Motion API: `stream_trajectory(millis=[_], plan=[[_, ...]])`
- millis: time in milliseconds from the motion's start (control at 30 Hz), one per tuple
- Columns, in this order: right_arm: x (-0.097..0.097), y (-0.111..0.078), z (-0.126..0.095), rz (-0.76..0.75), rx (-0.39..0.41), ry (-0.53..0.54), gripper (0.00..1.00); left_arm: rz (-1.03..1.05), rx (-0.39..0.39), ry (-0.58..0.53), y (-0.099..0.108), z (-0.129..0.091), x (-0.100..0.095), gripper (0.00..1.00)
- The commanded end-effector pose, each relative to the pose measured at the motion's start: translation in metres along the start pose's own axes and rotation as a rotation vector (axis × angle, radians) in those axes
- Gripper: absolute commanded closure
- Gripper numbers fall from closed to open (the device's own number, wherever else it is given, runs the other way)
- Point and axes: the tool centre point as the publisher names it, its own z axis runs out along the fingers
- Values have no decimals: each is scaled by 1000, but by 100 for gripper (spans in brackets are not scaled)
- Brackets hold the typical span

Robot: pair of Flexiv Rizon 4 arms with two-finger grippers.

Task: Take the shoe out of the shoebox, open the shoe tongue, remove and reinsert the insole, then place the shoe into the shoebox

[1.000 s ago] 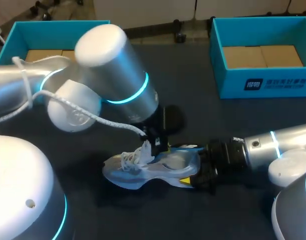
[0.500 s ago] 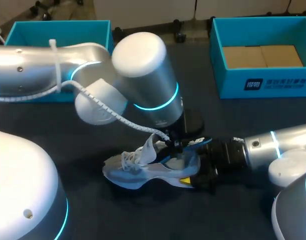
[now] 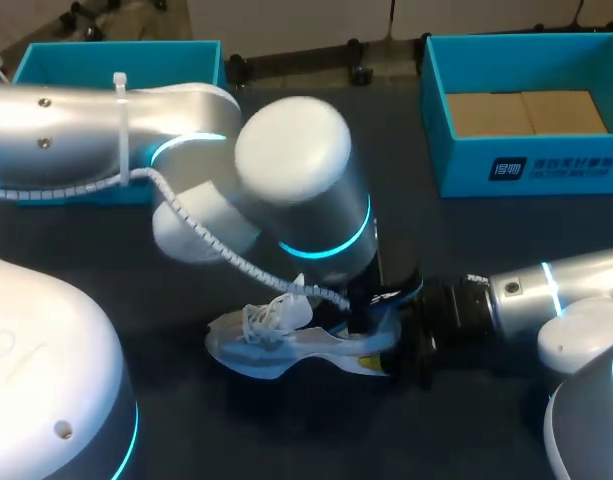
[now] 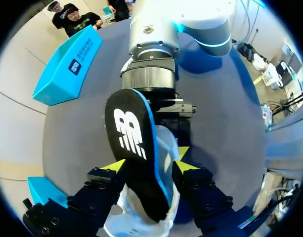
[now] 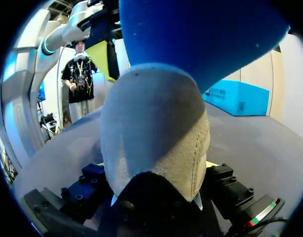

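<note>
The left gripper [image 4: 149, 167] was partly open around the insole [image 4: 131, 143]. Its 2 yellow-tipped fingers [image 4: 113, 167] stood fairly wide apart on opposite sides of it. The insole's black top, with a white logo and a blue rim, faced the wrist. It stood tilted up out of the shoe [image 3: 276, 345], its lower end still down in the heel opening. A pale strip of the shoe's lining lay between the insole and one finger.

The gripper hung directly above the shoe's heel opening. The left arm [image 3: 296, 190] rose from there and ran back over the shoe's laced front half.

The right gripper [image 5: 158, 185] was clamped on the shoe's heel [image 5: 156, 133]. A black finger block sat on each side of the grey suede heel counter, so it held the shoe from behind. The insole's blue underside showed above the heel in that wrist's view. The right arm [image 3: 546, 295] stretched away straight behind the heel.

The shoe lay on its sole on the dark table [image 3: 316, 430], white laces loose and tongue pulled up at its front.

2 teal shoeboxes stood well apart from the shoe. 1 [image 3: 526, 165] was beyond its heel end with brown cardboard showing inside, and 1 [image 3: 116, 55] was beyond its toe end.
</note>
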Motion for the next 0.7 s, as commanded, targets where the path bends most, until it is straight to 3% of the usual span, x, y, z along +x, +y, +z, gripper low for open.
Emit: stream_trajectory(millis=[33, 333, 467, 700], plan=[[1, 1, 1, 0, 4, -2, 100, -27, 21, -94, 10, -15, 12, 41], [1, 1, 1, 0, 4, -2, 100, -52, 16, -186, 3, -18, 15, 43], [1, 1, 1, 0, 4, -2, 100, -73, 4, -243, 0, -14, 20, 50], [1, 1, 1, 0, 4, -2, 100, -134, -30, -375, -6, -3, 24, 53]])
